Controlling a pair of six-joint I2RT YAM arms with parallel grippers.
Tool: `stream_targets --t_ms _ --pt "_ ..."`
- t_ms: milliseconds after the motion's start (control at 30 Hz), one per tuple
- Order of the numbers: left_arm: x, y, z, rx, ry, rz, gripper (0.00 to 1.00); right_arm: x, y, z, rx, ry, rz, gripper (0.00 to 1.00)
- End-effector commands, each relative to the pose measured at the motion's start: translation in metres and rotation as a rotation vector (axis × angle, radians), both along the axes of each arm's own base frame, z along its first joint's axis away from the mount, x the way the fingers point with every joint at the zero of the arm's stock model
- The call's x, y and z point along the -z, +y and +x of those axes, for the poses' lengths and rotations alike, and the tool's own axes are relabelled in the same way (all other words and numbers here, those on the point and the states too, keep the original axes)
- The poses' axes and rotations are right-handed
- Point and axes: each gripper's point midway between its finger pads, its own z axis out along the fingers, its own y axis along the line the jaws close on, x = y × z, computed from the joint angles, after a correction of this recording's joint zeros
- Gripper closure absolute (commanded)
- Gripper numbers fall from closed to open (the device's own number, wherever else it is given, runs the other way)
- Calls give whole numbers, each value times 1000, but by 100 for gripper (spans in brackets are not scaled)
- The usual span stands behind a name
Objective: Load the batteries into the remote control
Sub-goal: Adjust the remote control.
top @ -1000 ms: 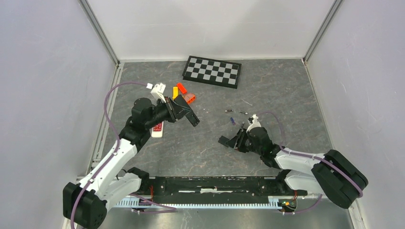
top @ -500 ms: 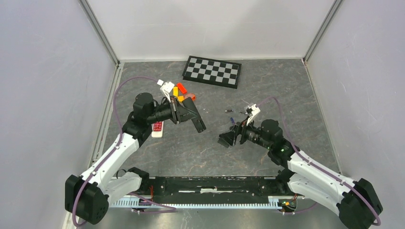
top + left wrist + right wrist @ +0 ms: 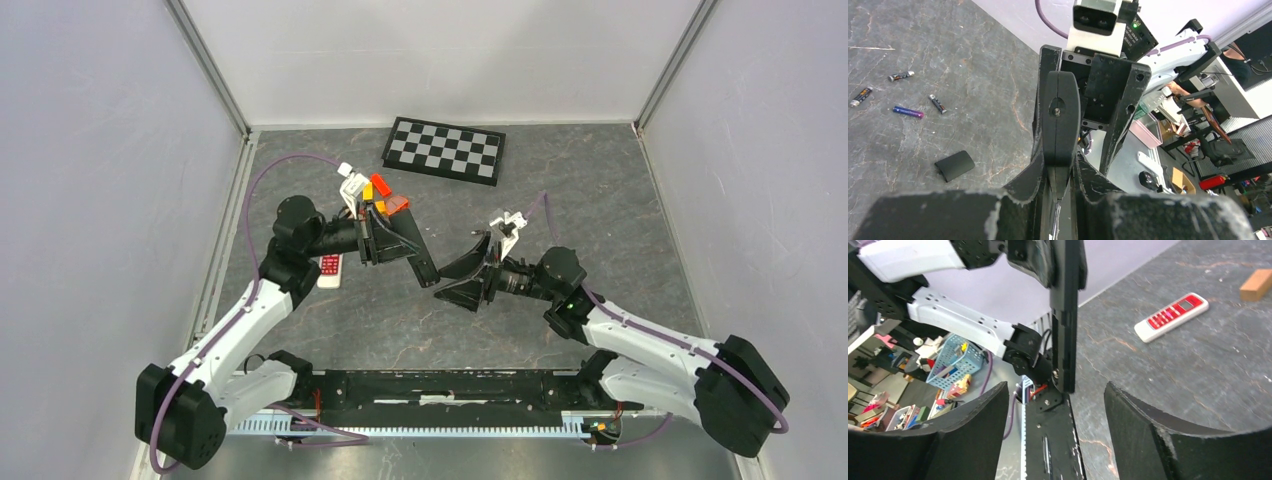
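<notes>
My left gripper (image 3: 388,240) is shut on a black remote control (image 3: 420,264) and holds it in the air, pointing towards the middle. The left wrist view shows the remote edge-on (image 3: 1061,115) between my fingers (image 3: 1030,175). My right gripper (image 3: 452,281) is open, raised and facing the remote's free end, which reaches in between its fingertips (image 3: 973,430) without touching. Several batteries lie on the table: a blue-purple one (image 3: 908,112) and dark ones (image 3: 938,103), (image 3: 900,76), (image 3: 861,96). A black battery cover (image 3: 954,165) lies near them.
A white remote with red buttons (image 3: 330,270) lies under the left arm and shows in the right wrist view (image 3: 1172,316). Orange and red blocks (image 3: 385,195) sit behind it. A checkerboard (image 3: 444,150) lies at the back. Walls enclose three sides.
The left arm swung the black remote right and towards the middle. The right gripper rose off the table and moved left until it faces the remote's end.
</notes>
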Motion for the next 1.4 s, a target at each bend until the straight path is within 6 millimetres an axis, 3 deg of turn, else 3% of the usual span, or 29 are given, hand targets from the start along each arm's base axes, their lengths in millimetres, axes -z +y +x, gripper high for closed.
stream_targets --t_ms 0,167,267,333,433,633,800,833,933,1033,1200,1367 --pt "-13 0 -15 50 -29 -39 98 -46 9 -8 -47 -43 149 30" --pt "-20 0 -19 57 -14 -82 96 -44 23 -1 -23 -11 136 46" --pt "-21 -1 -20 61 12 -98 96 -45 24 6 18 24 160 65" --pt "-24 -1 -18 53 31 -112 88 -46 22 10 48 54 192 82" --pt "-27 -1 -5 -27 80 -141 72 -45 21 12 64 89 218 89" --pt "-25 -5 21 -112 164 -195 65 -39 25 16 64 146 211 89" --pt "-23 -8 25 -98 166 -217 89 -34 28 19 68 176 201 87" --pt "-22 -8 25 -99 158 -214 97 -32 29 20 70 178 193 81" --pt "-12 -6 34 -158 155 -162 98 -24 26 26 111 180 158 41" --pt "8 1 49 -272 155 -54 98 -13 12 42 209 161 99 20" --pt "36 11 63 -383 201 56 98 -1 -22 75 393 114 -32 19" --pt "58 22 72 -477 245 134 98 40 -74 117 694 104 -363 36"
